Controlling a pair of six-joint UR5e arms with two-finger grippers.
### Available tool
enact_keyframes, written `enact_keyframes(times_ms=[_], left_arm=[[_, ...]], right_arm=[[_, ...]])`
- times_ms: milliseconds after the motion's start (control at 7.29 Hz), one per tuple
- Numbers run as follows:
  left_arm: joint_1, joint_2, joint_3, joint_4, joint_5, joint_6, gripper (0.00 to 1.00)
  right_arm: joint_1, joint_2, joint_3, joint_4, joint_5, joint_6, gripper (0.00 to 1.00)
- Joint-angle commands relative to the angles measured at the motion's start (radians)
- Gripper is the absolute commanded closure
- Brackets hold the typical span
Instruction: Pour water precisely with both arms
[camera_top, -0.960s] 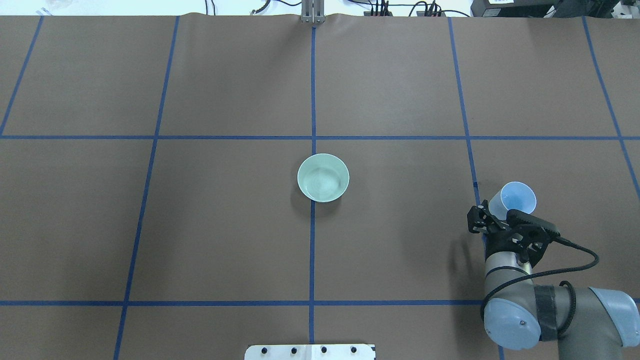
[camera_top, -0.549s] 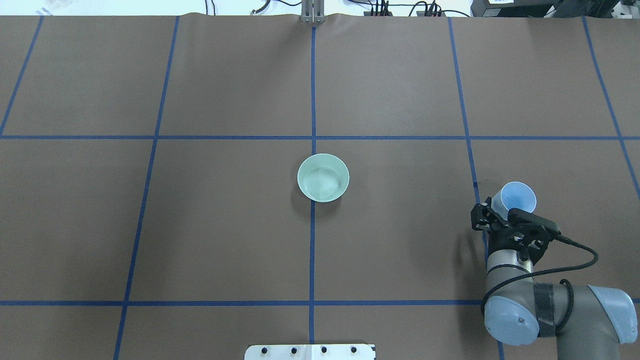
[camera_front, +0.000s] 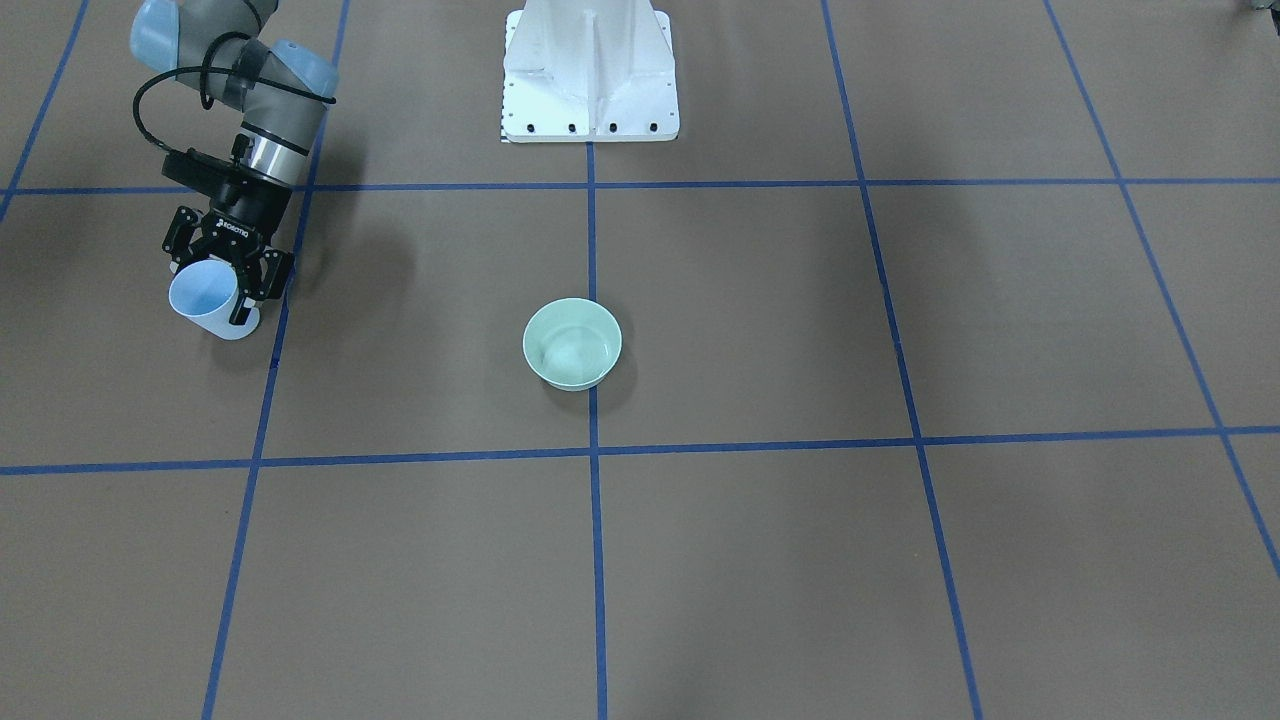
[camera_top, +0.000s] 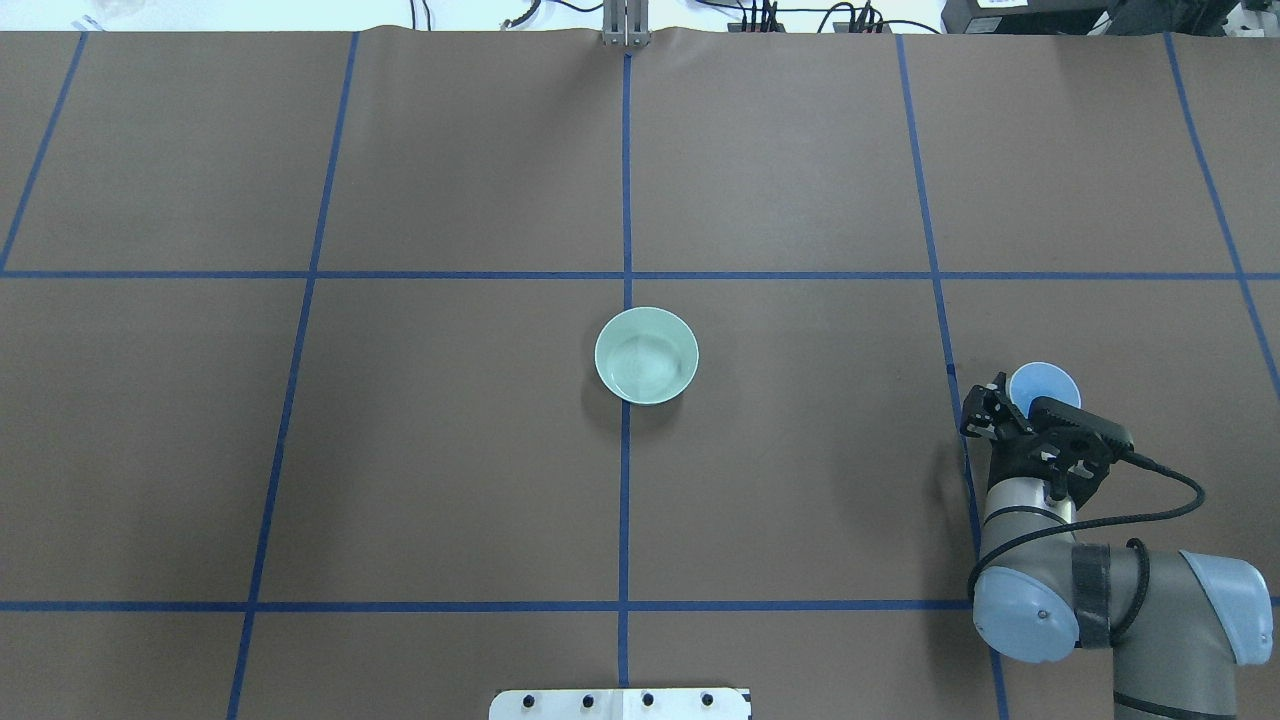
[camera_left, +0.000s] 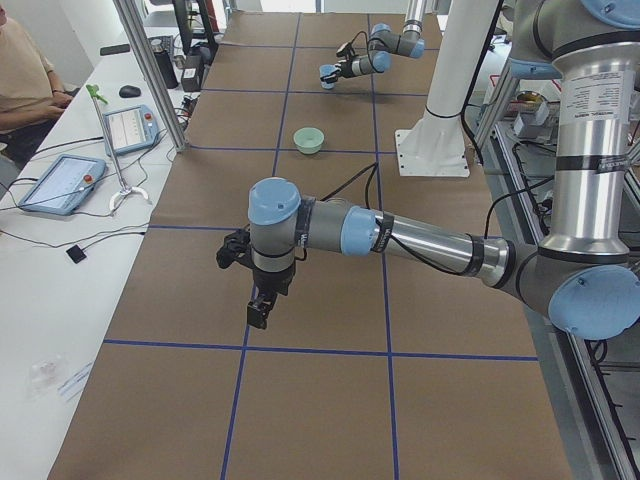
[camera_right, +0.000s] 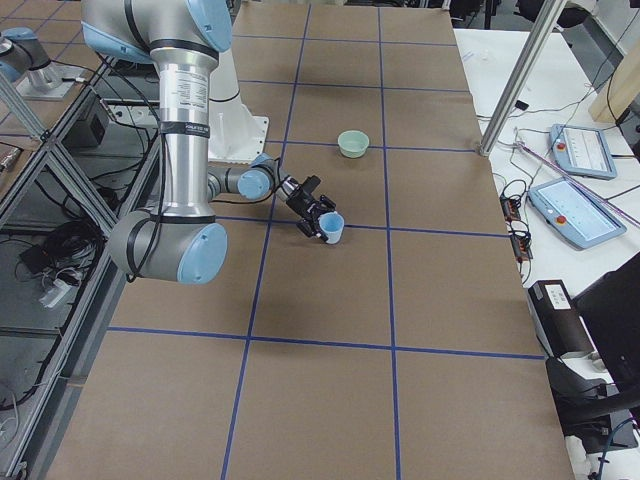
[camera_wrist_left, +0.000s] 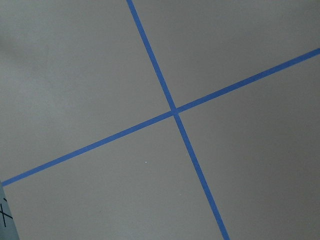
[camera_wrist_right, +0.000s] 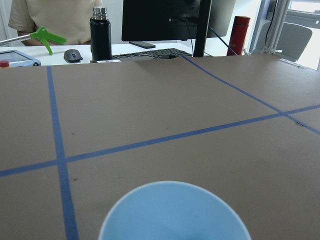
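As your overhead camera recorded it, bowl (camera_top: 606, 350): pale green, at table (camera_top: 450, 450) centre on blue tape (camera_top: 624, 500), empty.
Cup (camera_top: 1045, 382): light blue, on the robot's right, well apart from the bowl; contents could not be told.
Right gripper (camera_front: 218, 288): jaws closing on the cup's sides.
Left gripper (camera_left: 258, 312): jaws open.
Lettering (camera_front: 232, 228): white, on right gripper body; unreadable to you.

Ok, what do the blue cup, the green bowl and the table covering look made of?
The cup looks like plastic: pale-blue, dull sheen. The bowl could be glazed ceramic or glossy plastic; its smooth mint surface leaves it open. The table covering looks like matte brown paper, rippled at its far edge.
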Motion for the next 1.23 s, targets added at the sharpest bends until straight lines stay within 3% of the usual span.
enact_keyframes(times_ms=[0, 412, 549, 686, 960, 1097], left_arm=[[0.000, 0.000, 0.000, 0.000, 0.000, 0.000, 0.00], [-0.002, 0.003, 0.002, 0.002, 0.000, 0.000, 0.00], [-0.014, 0.005, 0.009, 0.003, -0.030, -0.002, 0.00], [-0.027, 0.014, 0.015, 0.014, -0.087, -0.002, 0.00], [-0.064, 0.057, 0.014, 0.009, -0.103, 0.002, 0.00], [-0.074, 0.072, 0.011, 0.009, -0.124, 0.002, 0.00]], right_arm=[[0.004, -0.001, -0.007, 0.003, -0.005, -0.002, 1.00], [0.055, 0.001, 0.040, 0.015, -0.032, -0.142, 1.00], [0.055, 0.001, 0.047, 0.050, -0.079, -0.224, 1.00], [0.056, 0.013, 0.044, 0.172, -0.093, -0.350, 1.00], [0.056, 0.015, 0.027, 0.552, -0.081, -0.703, 1.00], [0.056, 0.016, 0.018, 0.718, -0.036, -0.873, 1.00]])
